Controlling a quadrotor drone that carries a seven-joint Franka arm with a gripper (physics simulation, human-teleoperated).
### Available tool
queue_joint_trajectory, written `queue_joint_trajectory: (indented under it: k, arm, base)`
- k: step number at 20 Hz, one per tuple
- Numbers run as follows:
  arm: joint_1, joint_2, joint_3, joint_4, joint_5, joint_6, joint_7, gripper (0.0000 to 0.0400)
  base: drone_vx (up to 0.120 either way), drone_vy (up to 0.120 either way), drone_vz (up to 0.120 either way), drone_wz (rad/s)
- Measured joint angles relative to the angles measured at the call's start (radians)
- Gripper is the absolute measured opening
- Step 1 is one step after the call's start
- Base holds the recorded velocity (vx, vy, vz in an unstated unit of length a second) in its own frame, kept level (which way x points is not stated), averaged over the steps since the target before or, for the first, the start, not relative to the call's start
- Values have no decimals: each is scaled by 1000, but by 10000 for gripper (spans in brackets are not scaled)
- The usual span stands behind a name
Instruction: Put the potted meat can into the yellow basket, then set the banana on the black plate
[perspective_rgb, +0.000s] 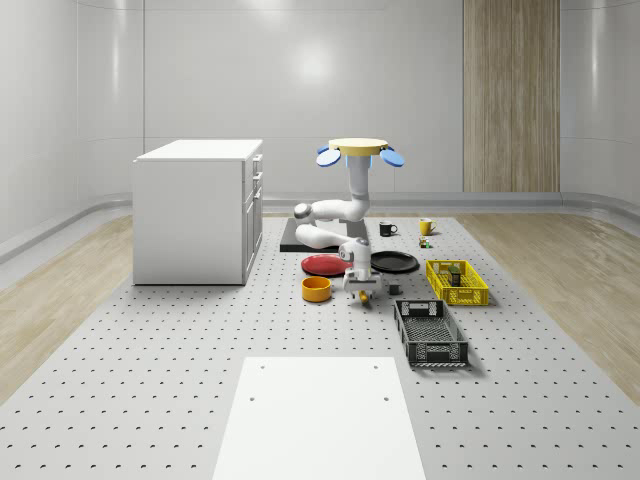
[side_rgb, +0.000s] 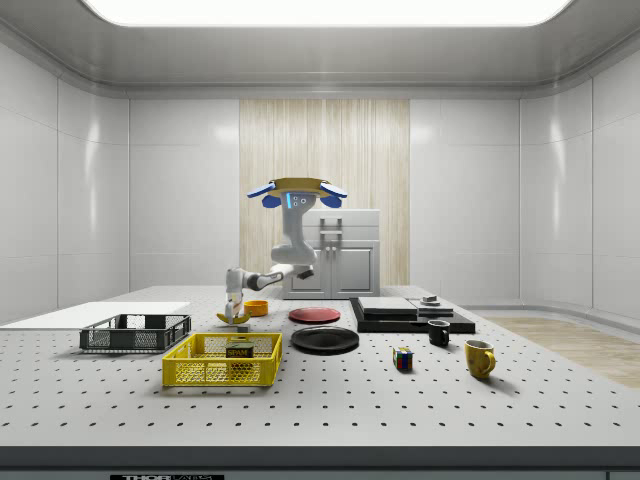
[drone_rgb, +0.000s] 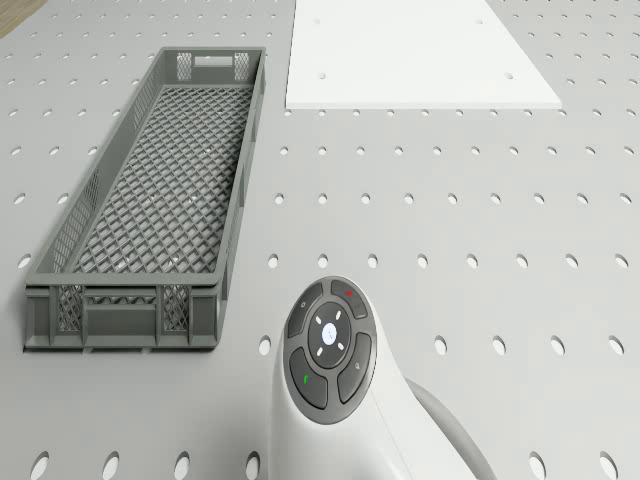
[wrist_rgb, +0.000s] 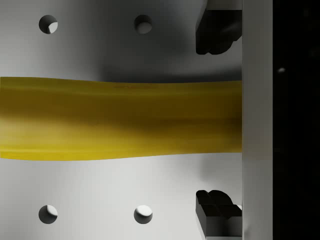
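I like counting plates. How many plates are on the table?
2. The red plate lies beside the orange bowl. The black plate lies next to the red one, near the yellow basket. None looks hidden.

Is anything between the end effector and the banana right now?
Nothing visible. The end effector is right over the banana, one fingertip on either side with bare table around it. The drone hovers above.

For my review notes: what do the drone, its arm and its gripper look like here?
The drone has a flat tan disc body with blue rotor pods at its edges. The arm beneath is glossy white with rounded segments; its wrist cap carries a dark grey round button pad with small green and red marks. The gripper is white, with black fingertips.
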Motion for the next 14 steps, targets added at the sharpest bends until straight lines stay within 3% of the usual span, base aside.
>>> queue_joint_trajectory:
  k: [2,5,8,10,14]
  arm:
    - [-2,2,-9,5,-9,4,-1,400]
    - [-3,6,-17,10,-17,6,-2,279]
    - [-3,9,-22,13,-22,6,-3,211]
    - [-2,10,-23,14,-25,6,-3,192]
    - [1,13,-19,10,-25,-2,-1,190]
  base:
    - [0,0,0,0]
    - [0,0,0,0]
    - [0,0,0,0]
    - [0,0,0,0]
    - [0,0,0,0]
